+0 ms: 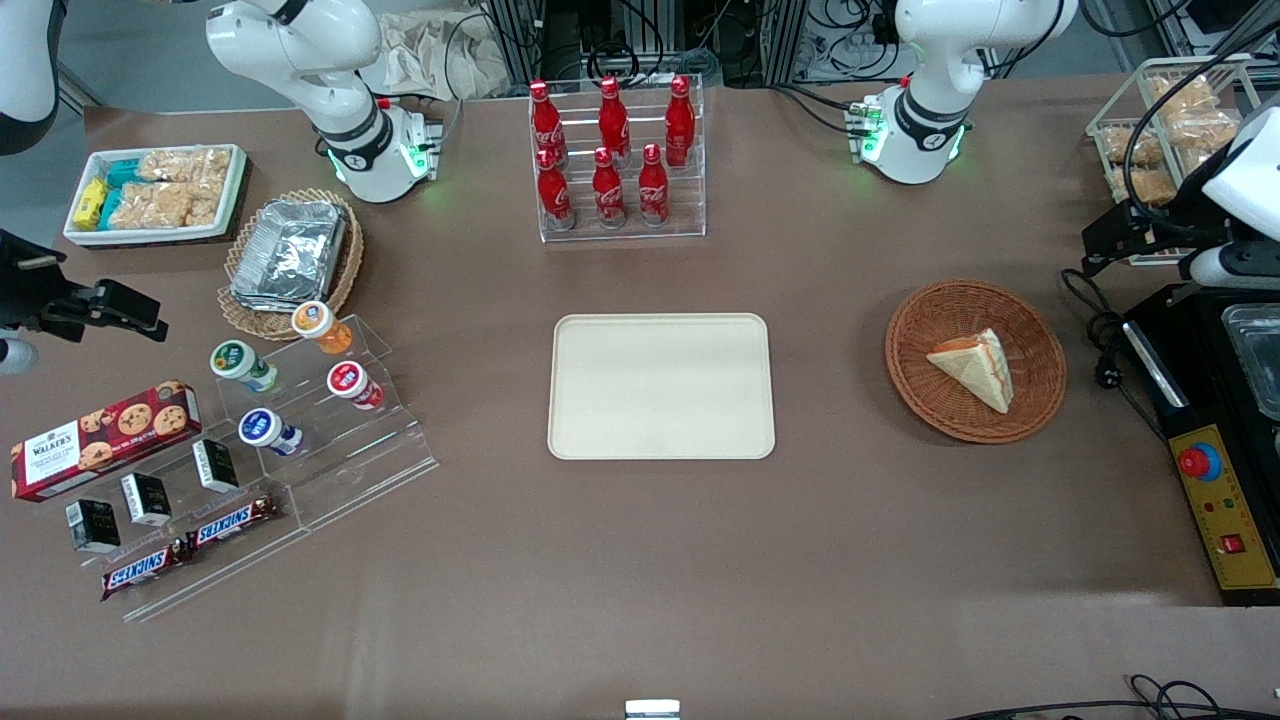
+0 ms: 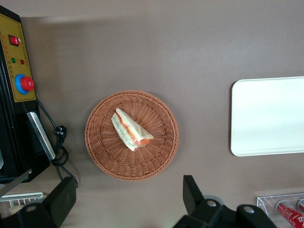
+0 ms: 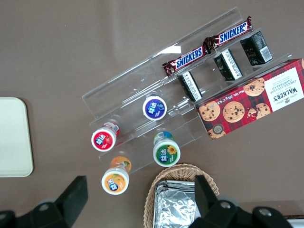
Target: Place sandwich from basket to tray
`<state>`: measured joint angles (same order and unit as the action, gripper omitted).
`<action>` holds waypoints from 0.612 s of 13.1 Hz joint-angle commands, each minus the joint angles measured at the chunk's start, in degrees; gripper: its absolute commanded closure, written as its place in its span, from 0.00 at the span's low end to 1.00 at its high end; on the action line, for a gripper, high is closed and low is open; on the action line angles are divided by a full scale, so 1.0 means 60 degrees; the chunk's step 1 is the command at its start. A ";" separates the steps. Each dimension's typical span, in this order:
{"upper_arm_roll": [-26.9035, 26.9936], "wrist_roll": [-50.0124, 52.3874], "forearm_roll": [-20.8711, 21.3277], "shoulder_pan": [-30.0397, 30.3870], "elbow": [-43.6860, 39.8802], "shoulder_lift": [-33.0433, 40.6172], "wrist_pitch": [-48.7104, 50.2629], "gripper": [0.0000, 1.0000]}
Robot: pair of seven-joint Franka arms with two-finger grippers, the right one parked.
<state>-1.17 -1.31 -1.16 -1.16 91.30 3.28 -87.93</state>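
Observation:
The sandwich, a pale bread wedge with red-orange and green filling, lies in the round reddish-brown basket toward the working arm's end of the table. Both also show in the left wrist view: the sandwich in the basket. The cream tray lies bare at the table's middle, beside the basket, and its end shows in the left wrist view. My left gripper hangs open and empty well above the table, farther from the front camera than the basket. Its fingers are spread wide, apart from the basket.
A black control box with a red button and a cable lie beside the basket at the working arm's end. A clear rack of cola bottles stands farther back than the tray. A clear snack rack stands at the table's other end, away from the gripper.

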 commanded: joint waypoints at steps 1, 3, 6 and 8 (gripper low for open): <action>0.0020 0.0027 0.0106 -0.0055 -0.0275 -0.0121 0.0212 0.00; 0.0020 0.0086 0.0091 -0.0055 -0.0275 -0.0121 0.0212 0.00; 0.0020 0.0844 0.0120 -0.0055 -0.0260 -0.0106 0.0256 0.00; 0.0020 0.2027 0.0120 -0.0055 -0.0202 -0.0106 0.0271 0.00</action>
<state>-1.15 5.01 -1.16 -1.15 91.30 3.26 -87.62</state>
